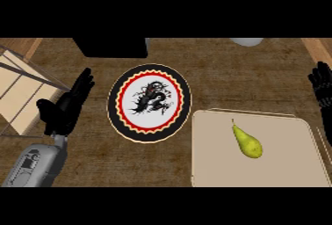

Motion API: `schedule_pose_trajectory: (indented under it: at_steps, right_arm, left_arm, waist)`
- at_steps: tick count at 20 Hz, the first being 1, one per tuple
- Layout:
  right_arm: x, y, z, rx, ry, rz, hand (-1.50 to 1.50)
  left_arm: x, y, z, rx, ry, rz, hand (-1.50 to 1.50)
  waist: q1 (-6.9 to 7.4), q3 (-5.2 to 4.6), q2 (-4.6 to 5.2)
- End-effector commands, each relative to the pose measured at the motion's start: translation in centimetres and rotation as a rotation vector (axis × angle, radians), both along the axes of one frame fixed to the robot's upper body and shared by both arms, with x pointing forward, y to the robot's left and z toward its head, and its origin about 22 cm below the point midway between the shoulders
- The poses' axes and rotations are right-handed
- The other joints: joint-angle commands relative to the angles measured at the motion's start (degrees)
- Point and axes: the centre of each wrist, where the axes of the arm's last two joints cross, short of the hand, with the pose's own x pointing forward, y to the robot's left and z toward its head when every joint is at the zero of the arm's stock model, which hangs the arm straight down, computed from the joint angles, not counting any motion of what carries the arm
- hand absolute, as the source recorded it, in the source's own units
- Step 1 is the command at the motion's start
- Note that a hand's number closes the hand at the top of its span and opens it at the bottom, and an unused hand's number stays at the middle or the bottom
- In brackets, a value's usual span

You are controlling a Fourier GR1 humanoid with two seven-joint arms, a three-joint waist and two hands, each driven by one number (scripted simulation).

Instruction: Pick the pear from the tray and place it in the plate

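Observation:
A yellow-green pear (246, 142) lies on the beige tray (285, 171) at the lower right, stem pointing away from me. To the tray's left sits a round plate (149, 102) with a black rim, red zigzag ring and a black dragon on white. My left hand (66, 104) rests open at the left of the plate, fingers straight and pointing up. My right hand (322, 90) shows at the right edge, above the tray's far right corner, fingers straight, apart from the pear.
A black box (110, 46) stands at the back above the plate. A pale round object (247, 41) sits at the back right. A light wooden frame (19, 85) runs along the left. The counter is brown wood.

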Motion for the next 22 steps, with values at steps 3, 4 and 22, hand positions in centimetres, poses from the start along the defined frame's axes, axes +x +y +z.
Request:
schedule_pose_trajectory:
  at_steps: [3,4,22]
  right_arm:
    - [2.4,5.6,0.6,0.231,0.197,0.265,-1.50]
    - [2.1,8.8,-1.0,0.348,0.249,0.331,-1.50]
    - [-1.5,7.0,-5.5,-0.233,0.147,0.420,-1.50]
  left_arm:
    - [0.8,0.9,2.1,0.070,-0.040,0.028,0.00]
    - [0.7,-1.2,1.4,0.086,-0.075,0.024,0.00]
    - [0.3,-1.3,2.1,0.085,-0.009,0.083,0.00]
  waist:
    - [1.20,0.68,0.35]
    - [1.83,0.74,0.58]
    - [-1.17,0.68,0.07]
